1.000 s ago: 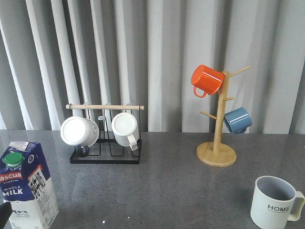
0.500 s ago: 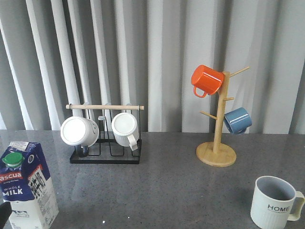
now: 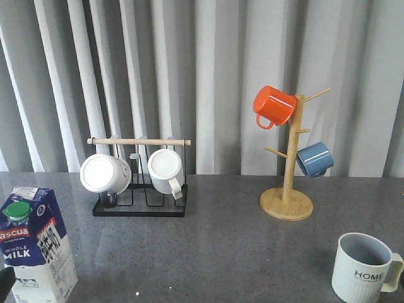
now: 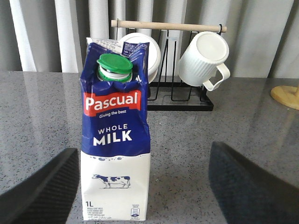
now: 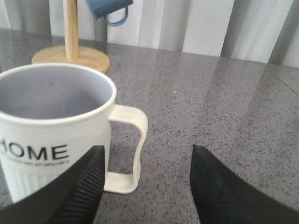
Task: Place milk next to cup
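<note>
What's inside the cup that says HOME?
Nothing shows inside the cup. The right wrist view looks into it: only smooth grey wall is seen. The near rim covers the very bottom, so that part is hidden.

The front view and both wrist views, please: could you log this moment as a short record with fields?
milk: carton upright at table's near left, cap on
cup: HOME mug upright at near right, empty
separation: far apart, not yet side by side
left gripper: open, fingers short of milk, not touching
right gripper: open, near cup handle
</note>
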You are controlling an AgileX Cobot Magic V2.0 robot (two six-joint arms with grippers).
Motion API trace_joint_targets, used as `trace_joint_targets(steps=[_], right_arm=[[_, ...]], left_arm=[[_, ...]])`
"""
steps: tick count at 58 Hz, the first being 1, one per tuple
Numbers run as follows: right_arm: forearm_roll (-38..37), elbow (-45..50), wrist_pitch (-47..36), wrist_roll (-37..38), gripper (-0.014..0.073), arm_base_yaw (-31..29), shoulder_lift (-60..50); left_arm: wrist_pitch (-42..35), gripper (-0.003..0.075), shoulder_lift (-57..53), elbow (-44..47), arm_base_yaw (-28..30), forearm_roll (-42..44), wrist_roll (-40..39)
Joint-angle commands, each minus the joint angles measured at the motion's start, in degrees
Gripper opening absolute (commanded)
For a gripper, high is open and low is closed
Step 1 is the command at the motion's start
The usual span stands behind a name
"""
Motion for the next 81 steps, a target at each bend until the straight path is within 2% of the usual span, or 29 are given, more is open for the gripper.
trace_joint_targets(steps=[1,29,39,54,67,76,81], right_arm=[[0.8,-1.4,-7.8,-0.2,0.0406,-0.5,0.9],[3.3,-1.8,-16.0,-2.8,0.0406,-0.5,11.8],[2.6,-3.3,-15.9,-2.7,0.0406,-0.5,13.6],[1.3,-7.3,-11.3,-2.6,0.0406,-0.5,13.7],[0.1,-9.6,-11.5,-0.3,0.0405,-0.4,17.3],[-0.1,-10.9,-12.1,0.1,0.0343,-0.4,19.7],[-0.1,-11.2,-12.2,0.1,0.0238,-0.4,20.3]], left_arm=[[-4.6,0.0559,0.0,-2.0,-0.3,-0.3,-0.3],[-4.6,0.0559,0.0,-2.0,-0.3,-0.3,-0.3],[-4.6,0.0559,0.0,-2.0,-0.3,-0.3,-0.3],[-4.6,0.0559,0.0,-2.0,-0.3,-0.3,-0.3],[-4.6,0.0559,0.0,-2.0,-0.3,-0.3,-0.3],[-4.6,0.0559,0.0,-2.0,-0.3,-0.3,-0.3],[-4.6,0.0559,0.0,-2.0,-0.3,-0.3,-0.3]])
